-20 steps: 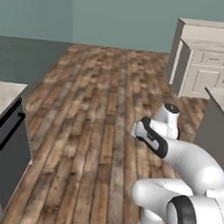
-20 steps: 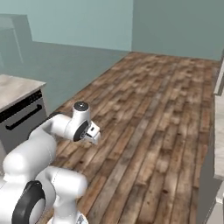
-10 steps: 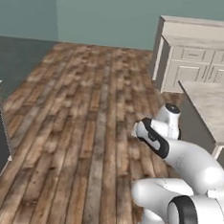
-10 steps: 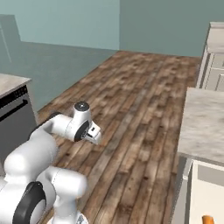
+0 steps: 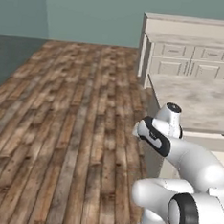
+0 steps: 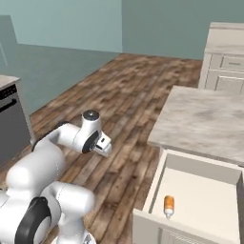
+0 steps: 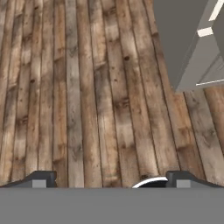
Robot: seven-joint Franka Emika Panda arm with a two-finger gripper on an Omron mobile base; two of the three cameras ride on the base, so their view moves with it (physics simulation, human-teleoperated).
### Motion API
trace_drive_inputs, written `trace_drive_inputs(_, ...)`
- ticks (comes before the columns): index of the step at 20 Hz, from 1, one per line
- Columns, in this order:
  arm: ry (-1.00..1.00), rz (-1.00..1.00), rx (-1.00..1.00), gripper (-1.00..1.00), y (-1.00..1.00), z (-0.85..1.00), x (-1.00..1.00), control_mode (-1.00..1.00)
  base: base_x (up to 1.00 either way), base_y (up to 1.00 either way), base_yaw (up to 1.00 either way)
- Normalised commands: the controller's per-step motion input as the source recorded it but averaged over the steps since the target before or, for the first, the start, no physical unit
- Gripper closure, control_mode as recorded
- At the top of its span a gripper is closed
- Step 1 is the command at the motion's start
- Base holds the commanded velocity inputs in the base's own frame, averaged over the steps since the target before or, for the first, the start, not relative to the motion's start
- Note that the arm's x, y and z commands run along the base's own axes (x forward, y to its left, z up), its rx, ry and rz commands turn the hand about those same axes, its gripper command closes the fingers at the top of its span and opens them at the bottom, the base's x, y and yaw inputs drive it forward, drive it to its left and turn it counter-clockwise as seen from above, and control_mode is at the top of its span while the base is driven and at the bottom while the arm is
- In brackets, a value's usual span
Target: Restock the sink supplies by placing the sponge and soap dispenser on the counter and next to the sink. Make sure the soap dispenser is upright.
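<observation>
Gripper [image 7: 107, 177]: fingers are spread wide, nothing between them; mostly wooden floor [image 7: 87, 96] is seen past the tips.
Arm posture: the arm is folded close over the base, the hand [image 6: 101, 143] carried low and tucked in — judged a travelling pose, kept clear of furniture while the base is driven.
Soap dispenser [image 6: 168, 205]: a small bottle with an orange body and a pale end is seen lying on its side in an open drawer [image 6: 205, 193] at the lower right of the right base view; this is taken to be the dispenser, not yet picked up.
Sponge: it cannot be made out.
Marbled top [image 6: 209, 121]: a slab just above the open drawer; whether it is the island or the sink counter cannot be told, since no sink is seen.
Cream cabinets [image 5: 191, 56]: stood against the far wall, well apart from the arm.
Edges: the drawer's front wall and the slab's overhang are judged the tight spots — a reach would have to be made from above, between them.
Open room: broad bare floor lies ahead and to the left.
</observation>
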Motion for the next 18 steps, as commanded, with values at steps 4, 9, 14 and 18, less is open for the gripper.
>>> trace_drive_inputs(4, 0.00, 0.00, 0.00, -1.00, 0.00, 0.00, 0.00, 1.00, -0.29, -0.79, 0.00)
trace_drive_inputs(9, 0.00, 0.00, 0.00, -1.00, 0.00, 0.00, 0.00, 1.00, 0.00, -0.97, 0.00)
trace_drive_inputs(14, 0.00, 0.00, 0.00, -1.00, 0.00, 0.00, 0.00, 1.00, 0.00, -0.75, 0.01)
trace_drive_inputs(18, 0.00, 0.00, 0.00, -1.00, 0.00, 0.00, 0.00, 1.00, 0.14, -0.15, 0.02)
